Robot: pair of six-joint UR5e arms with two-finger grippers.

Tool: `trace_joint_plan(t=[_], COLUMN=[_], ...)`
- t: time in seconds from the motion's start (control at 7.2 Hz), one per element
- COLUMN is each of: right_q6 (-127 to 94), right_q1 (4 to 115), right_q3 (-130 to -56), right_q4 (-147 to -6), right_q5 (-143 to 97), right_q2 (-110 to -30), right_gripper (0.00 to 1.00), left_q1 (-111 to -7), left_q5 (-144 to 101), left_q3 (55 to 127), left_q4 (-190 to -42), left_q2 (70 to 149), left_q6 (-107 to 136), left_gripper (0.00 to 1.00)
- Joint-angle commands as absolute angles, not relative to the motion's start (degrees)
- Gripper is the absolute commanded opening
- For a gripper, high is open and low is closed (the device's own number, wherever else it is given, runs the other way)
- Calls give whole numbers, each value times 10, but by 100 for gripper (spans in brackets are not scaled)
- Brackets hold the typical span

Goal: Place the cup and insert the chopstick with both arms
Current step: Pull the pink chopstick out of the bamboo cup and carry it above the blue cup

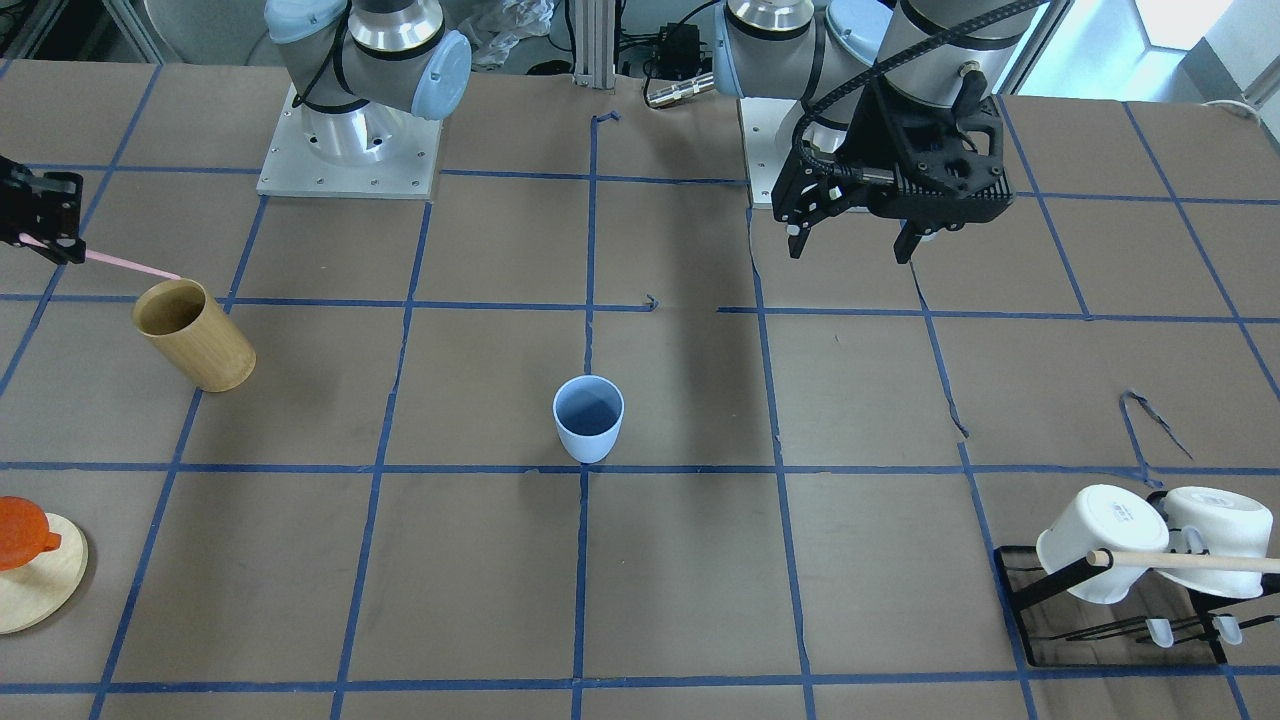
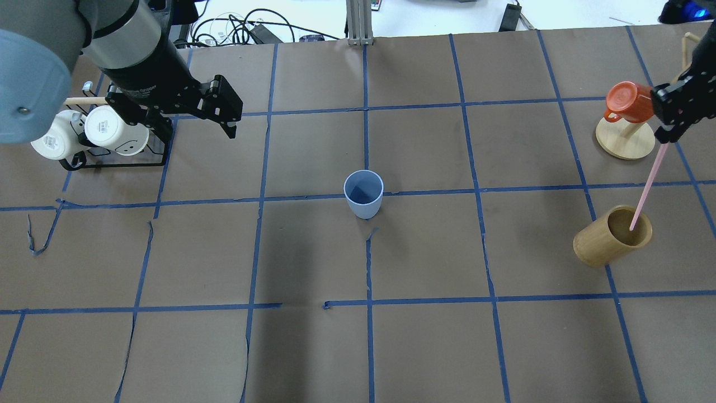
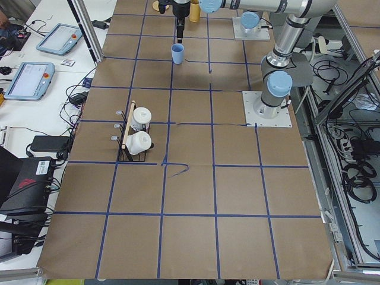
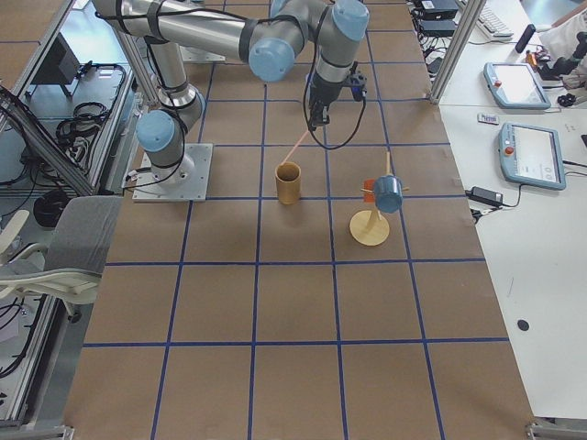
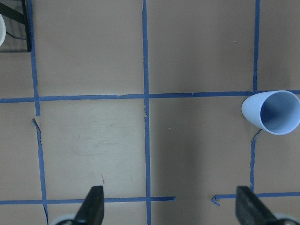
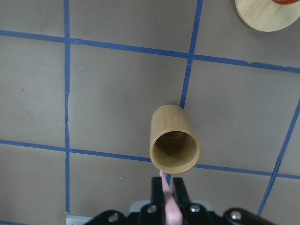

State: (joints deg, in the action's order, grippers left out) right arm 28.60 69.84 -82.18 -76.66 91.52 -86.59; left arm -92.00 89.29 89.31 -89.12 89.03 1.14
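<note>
1. Pink chopstick (image 2: 648, 184): sits pinched at its upper end in the right gripper (image 2: 667, 134), jaws closed tight on it; slants down to the mouth of the bamboo cup (image 2: 612, 235), tip at the rim; cannot tell how far inside.
2. Bamboo cup: stands upright near the right end of the table (image 2: 425, 347), mouth up, beside a blue tape line; clear of the gripper above it.
3. Blue cup (image 2: 363, 193): stands upright at mid-table, mouth up, its base on a tape line; looks empty in the left wrist view; well apart from both grippers.
4. Left gripper (image 2: 197, 133): hovers over bare table between the rack (image 2: 120, 164) and the blue cup, nearer the cup; points down, jaws spread wide, nothing between them.
5. Rack: black wire, at the table's left end; carries two white mugs (image 2: 114, 131) side by side on a wooden bar.
6. Orange mug (image 2: 626, 99): hangs tilted on a wooden stand (image 2: 625, 143) beyond the bamboo cup, just beside the right gripper in the overhead view.
</note>
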Motion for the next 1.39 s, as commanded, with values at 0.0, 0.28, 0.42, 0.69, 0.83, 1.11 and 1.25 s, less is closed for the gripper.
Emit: trace_joint_plan(t=[0.0, 0.28, 0.42, 0.69, 0.83, 1.11, 1.25], right_q6=[219, 16, -91, -191, -224, -230, -229], right_q1=[800, 949, 1011, 1053, 1076, 1124, 1125], right_q3=[-775, -779, -780, -781, -792, -828, -842], right_q4=[-750, -860, -918, -994, -1046, -1111, -1131], right_q5=[864, 868, 874, 871, 874, 916, 918], right_q2=[-874, -865, -846, -815, -797, -792, -789], right_gripper=[0, 0, 0, 0, 0, 0, 0], left_q1=[-920, -920, -920, -919, -920, -919, -919], left_q5=[893, 889, 890, 889, 890, 889, 890], left_q3=[893, 896, 896, 896, 897, 896, 896], left_q4=[-891, -891, -890, -890, -889, -889, -889], left_q2=[890, 890, 890, 890, 890, 890, 890], left_q6=[11, 11, 11, 11, 11, 11, 11], left_gripper=[100, 100, 100, 100, 100, 100, 100])
